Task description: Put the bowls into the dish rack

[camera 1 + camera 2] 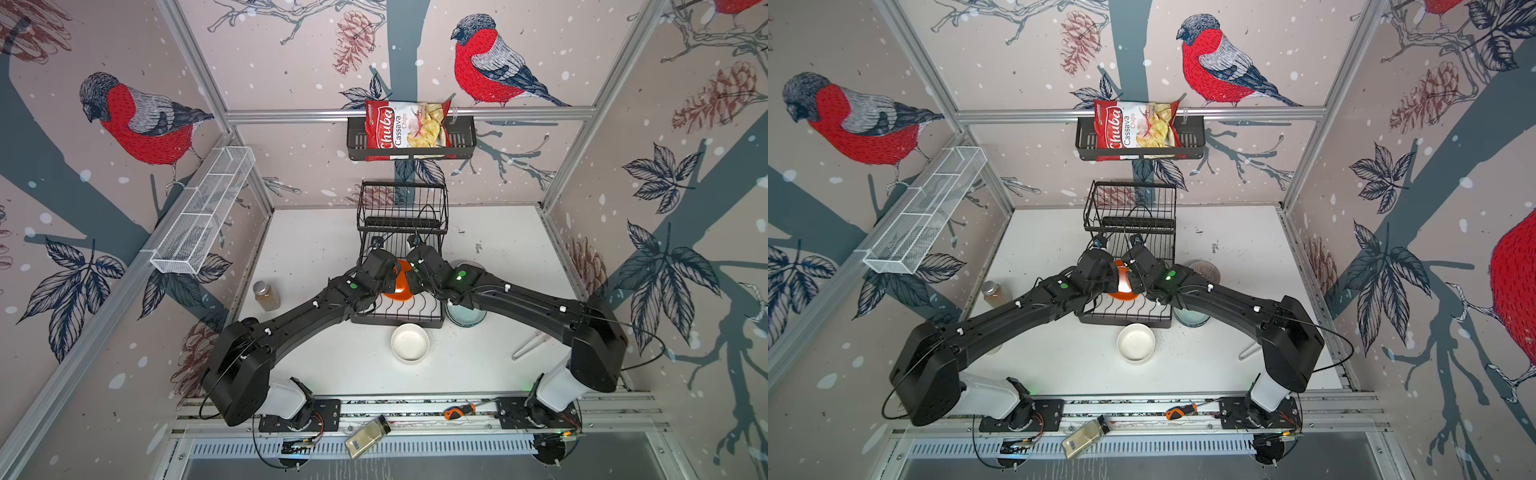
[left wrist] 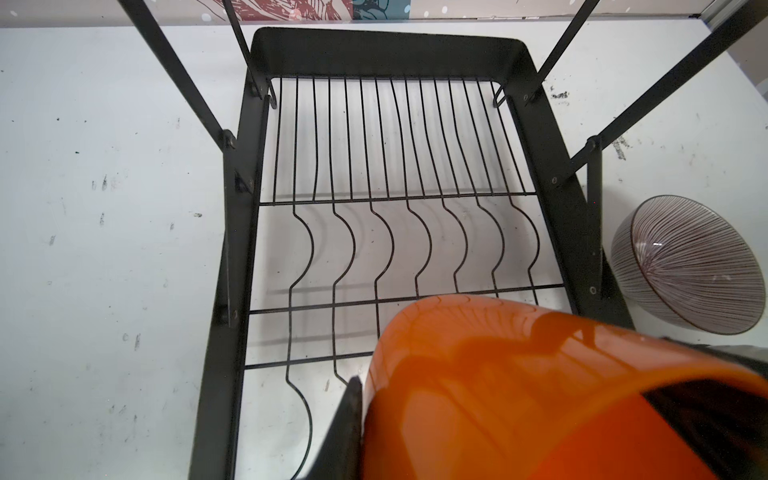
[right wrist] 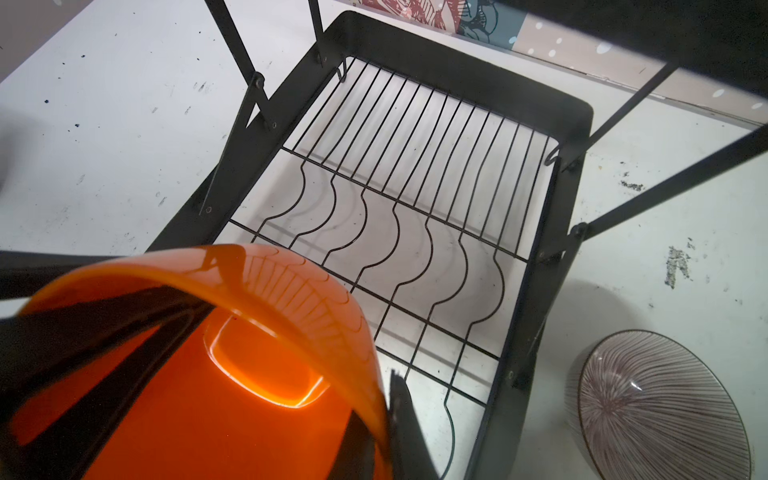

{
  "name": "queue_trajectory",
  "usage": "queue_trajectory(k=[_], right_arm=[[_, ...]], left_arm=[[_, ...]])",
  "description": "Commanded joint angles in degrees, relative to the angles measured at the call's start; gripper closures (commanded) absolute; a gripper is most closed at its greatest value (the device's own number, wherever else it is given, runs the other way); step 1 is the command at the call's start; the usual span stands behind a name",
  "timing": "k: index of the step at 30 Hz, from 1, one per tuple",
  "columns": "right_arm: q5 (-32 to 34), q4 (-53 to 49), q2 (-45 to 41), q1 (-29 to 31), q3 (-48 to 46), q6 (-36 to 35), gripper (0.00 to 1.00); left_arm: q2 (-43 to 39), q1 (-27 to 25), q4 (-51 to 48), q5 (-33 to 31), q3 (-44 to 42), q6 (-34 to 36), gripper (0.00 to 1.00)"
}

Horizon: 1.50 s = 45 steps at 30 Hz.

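The right pincer (image 3: 380, 415) was clamped on the rim of the orange bowl (image 1: 401, 284), held tilted over the lower grid of the dish rack (image 1: 395, 322). The left pincer (image 1: 391, 276) had one finger against the bowl's outer wall, but whether it gripped could not be determined. No bowl appeared loaded yet: the white bowl (image 1: 409, 343), striped bowl (image 2: 690, 266) and mint-green bowl (image 1: 465, 318) stood on the table (image 1: 316, 257) near the rack.

Bullfinch wallpaper (image 1: 291, 62) — scuffed white tabletop (image 1: 316, 257)

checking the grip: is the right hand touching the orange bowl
Touching. The right wrist view shows the right hand shut on the orange bowl, no gap.
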Motion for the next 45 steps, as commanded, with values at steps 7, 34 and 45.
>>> queue_trajectory(k=[7,34,45], right_arm=[[0.6,3.4,0.0,0.3,0.2,1.7,0.96],[-23.4,12.5,-13.0,-6.7,-10.4,-0.6,0.23],[-43.6,22.4,-20.3,-14.7,-19.2,-2.1,0.01]], left_arm=[[0.7,-0.1,-0.9,-1.1,0.4,-1.7,0.95],[-1.7,5.3,4.4,10.7,-1.0,-3.5,1.00],[-6.8,9.5,15.0,25.1,-7.7,-0.4,1.00]])
